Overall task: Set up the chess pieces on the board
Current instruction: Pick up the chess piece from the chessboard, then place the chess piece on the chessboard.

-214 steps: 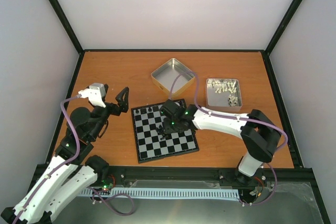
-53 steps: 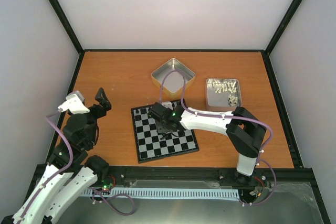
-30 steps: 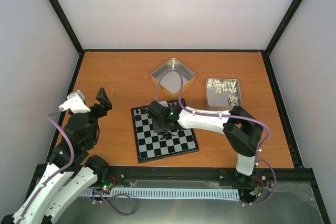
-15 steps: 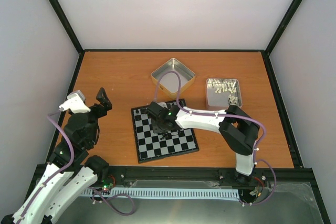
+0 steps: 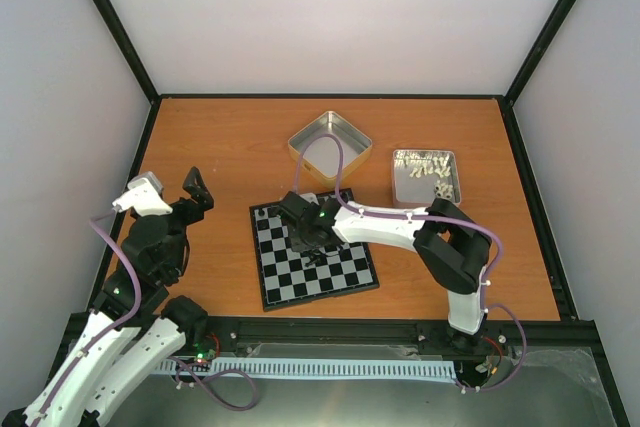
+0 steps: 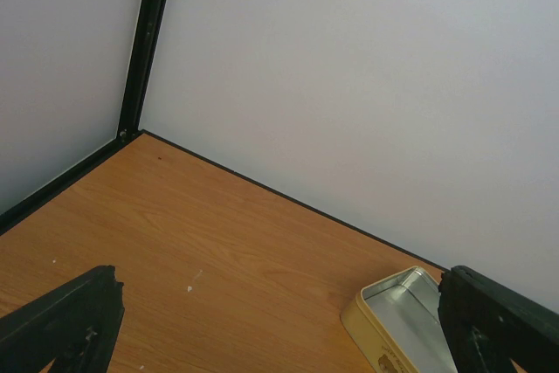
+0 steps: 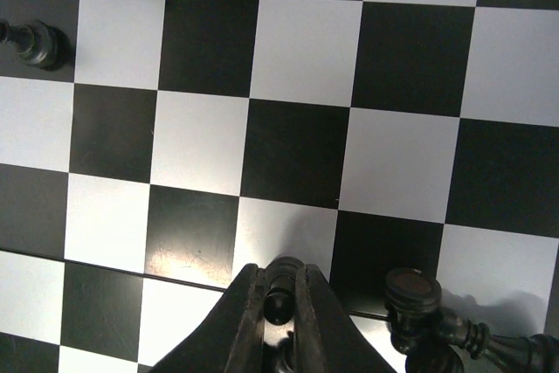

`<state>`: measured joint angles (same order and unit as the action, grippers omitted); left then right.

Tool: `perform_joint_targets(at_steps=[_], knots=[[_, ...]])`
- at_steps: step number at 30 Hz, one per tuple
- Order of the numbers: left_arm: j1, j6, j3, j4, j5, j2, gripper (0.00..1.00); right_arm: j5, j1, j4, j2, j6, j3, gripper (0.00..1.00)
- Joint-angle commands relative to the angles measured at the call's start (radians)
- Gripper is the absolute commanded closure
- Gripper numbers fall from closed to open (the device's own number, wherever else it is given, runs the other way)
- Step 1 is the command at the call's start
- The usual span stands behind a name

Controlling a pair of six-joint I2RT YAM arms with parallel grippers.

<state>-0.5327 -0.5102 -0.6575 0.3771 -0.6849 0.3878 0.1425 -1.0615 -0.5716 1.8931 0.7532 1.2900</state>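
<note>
Pale walls (image 5: 340,17) and black posts (image 5: 110,22) enclose an orange wooden table (image 5: 220,137).

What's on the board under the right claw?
A black piece is pinched in the right claw on the board; a toppled piece lies beside it. Three standing pieces are further off. The fingers cover the pinched piece's base.

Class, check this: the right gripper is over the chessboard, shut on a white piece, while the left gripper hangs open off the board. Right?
Not quite. The right wrist view shows the right gripper shut on a black piece, not white. The rest holds: it is over the board, and the left gripper is open off it.
</note>
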Motion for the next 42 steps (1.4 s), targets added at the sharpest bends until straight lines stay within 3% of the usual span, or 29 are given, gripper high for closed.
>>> perform_joint_targets(at_steps=[1, 18, 42], knots=[[0.007, 0.013, -0.023, -0.010, -0.002, 0.000, 0.00, 0.015, 0.003, 0.003, 0.015, -0.014, 0.028, 0.90], [0.007, 0.013, -0.023, -0.008, -0.002, -0.003, 0.00, -0.072, 0.024, 0.119, 0.055, -0.028, 0.117, 0.92], [0.007, 0.013, -0.022, -0.010, -0.002, 0.000, 0.00, -0.041, 0.031, 0.072, 0.214, -0.059, 0.297, 0.91]])
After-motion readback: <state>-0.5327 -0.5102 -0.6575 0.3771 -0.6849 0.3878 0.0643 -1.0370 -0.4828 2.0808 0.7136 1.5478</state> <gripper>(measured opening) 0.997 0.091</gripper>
